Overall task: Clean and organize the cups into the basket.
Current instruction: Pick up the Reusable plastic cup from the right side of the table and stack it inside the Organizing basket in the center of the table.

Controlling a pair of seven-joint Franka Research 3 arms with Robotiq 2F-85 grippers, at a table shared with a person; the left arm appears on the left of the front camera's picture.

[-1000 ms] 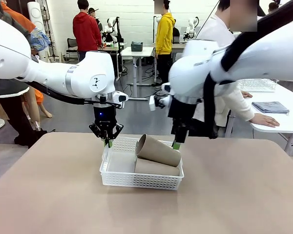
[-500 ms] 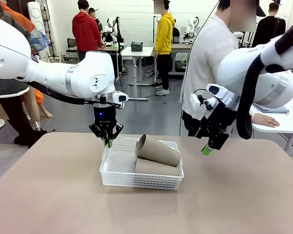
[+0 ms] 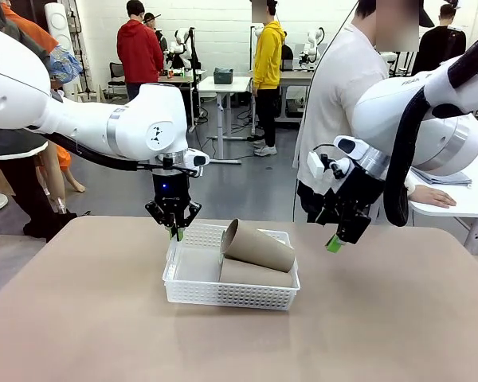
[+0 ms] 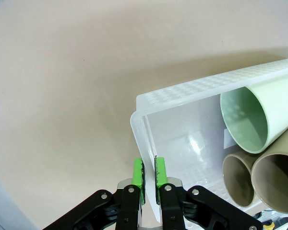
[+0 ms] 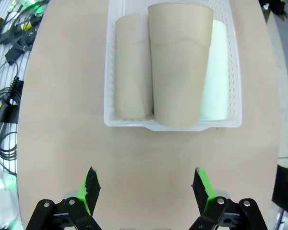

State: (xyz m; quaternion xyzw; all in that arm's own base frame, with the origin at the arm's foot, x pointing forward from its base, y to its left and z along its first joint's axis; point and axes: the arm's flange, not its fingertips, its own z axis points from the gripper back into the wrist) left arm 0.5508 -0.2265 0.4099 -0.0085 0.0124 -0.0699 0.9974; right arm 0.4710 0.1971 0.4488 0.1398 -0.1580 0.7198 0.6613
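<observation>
Two claws were in the shot. The left gripper (image 3: 175,231) had its green pads (image 4: 138,175) pinched tight on the thin wall of the basket (image 3: 193,292) at its far left corner, so it was gripping the basket itself. The right gripper (image 3: 332,243) hung off past the basket's right side, above the table (image 3: 80,318), with its jaws spread wide and nothing between them.

From the right wrist camera, a tan cup (image 5: 180,62) lay on top, across another tan cup (image 5: 132,64) and the mint cup (image 5: 218,72), all on their sides inside the basket. The left wrist camera looked straight into their open mouths, the top tan one farthest from the claw. A person in a white top (image 3: 338,95) stood across the table.
</observation>
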